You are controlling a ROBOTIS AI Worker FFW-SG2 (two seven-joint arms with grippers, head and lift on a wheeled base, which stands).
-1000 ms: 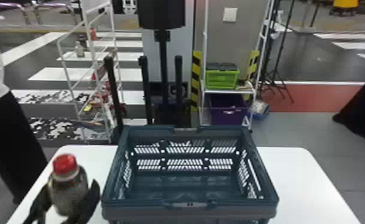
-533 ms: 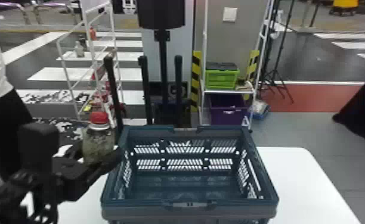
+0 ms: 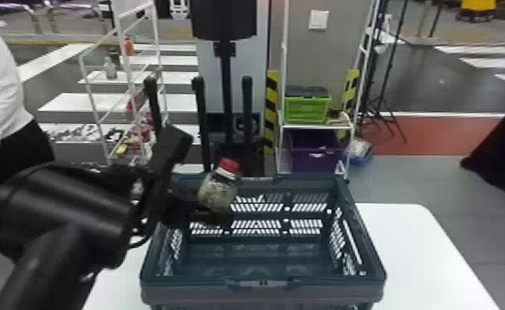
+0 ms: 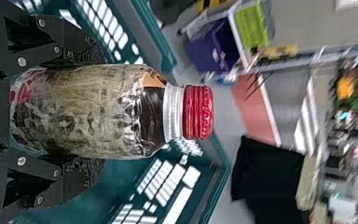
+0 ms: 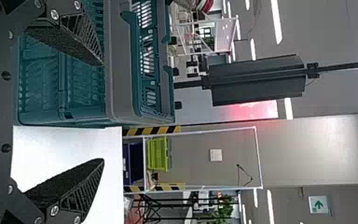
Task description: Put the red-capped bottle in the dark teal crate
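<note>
In the head view my left gripper holds the red-capped bottle, slightly tilted, over the back left part of the dark teal crate. The left wrist view has the bottle clasped between both fingers of my left gripper, its red cap pointing away from the palm, with the crate's slotted walls around it. My right gripper stands open with nothing between its fingers in the right wrist view, near the crate's side.
The crate stands on a white table, with table surface to its right. Behind are a white wire rack, a shelf with a green crate and purple bin, and a dark post stand.
My left arm has carried the bottle rightward, from outside the crate to above its back left part. The crate has not moved.
</note>
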